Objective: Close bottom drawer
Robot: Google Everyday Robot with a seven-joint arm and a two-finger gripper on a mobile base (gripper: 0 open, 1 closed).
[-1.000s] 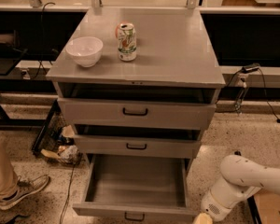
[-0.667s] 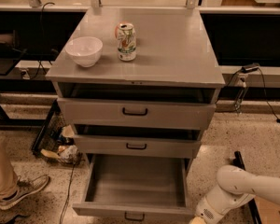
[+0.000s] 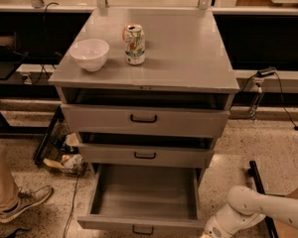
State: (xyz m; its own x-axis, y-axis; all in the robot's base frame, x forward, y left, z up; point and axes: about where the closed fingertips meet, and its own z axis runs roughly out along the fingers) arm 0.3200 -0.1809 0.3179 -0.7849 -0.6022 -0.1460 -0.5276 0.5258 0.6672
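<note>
The bottom drawer stands pulled far out of the cabinet, and its front panel lies just to the view's left of the gripper, which is low beside the right front corner; whether it is spread or pressed together cannot be told.

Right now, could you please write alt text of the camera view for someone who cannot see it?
The bottom drawer of a grey three-drawer cabinet stands pulled out; the robot's gripper sits at the frame's bottom edge, beside the drawer's front right corner. A white bowl and a can stand on top.
</note>
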